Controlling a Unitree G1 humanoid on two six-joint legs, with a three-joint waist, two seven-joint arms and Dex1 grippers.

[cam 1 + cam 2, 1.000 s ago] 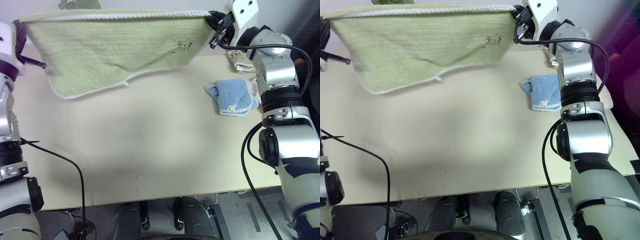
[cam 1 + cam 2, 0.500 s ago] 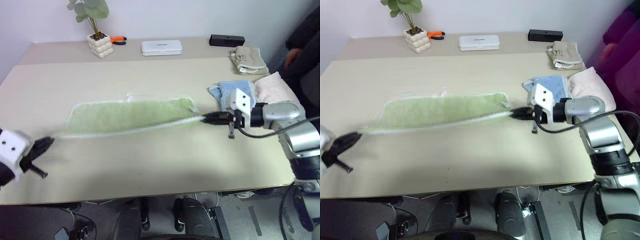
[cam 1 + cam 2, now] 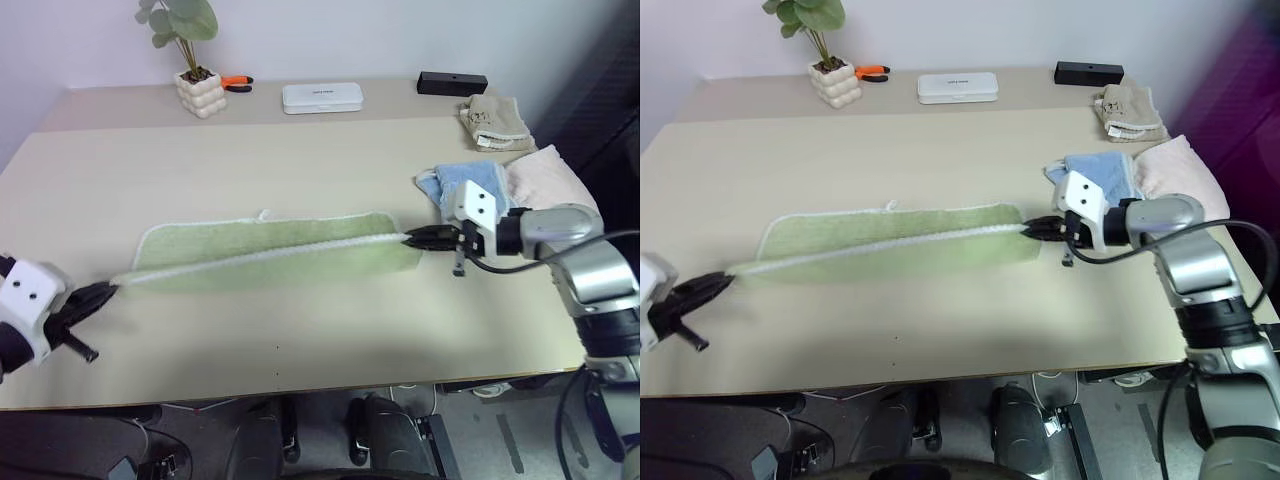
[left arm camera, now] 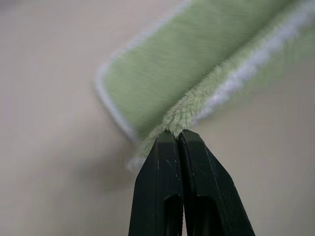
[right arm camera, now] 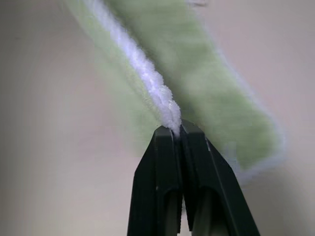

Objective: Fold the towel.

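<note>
Wrist views: both tools pinching towel edging.

An office-like room is suggested by a beige table, potted plant and plain wall.

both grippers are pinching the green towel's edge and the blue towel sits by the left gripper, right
Not quite. The blue towel sits by the right gripper, not the left gripper, as the left eye view shows. The rest holds: both grippers are shut on the edge of the green towel, as the wrist views show.
</note>
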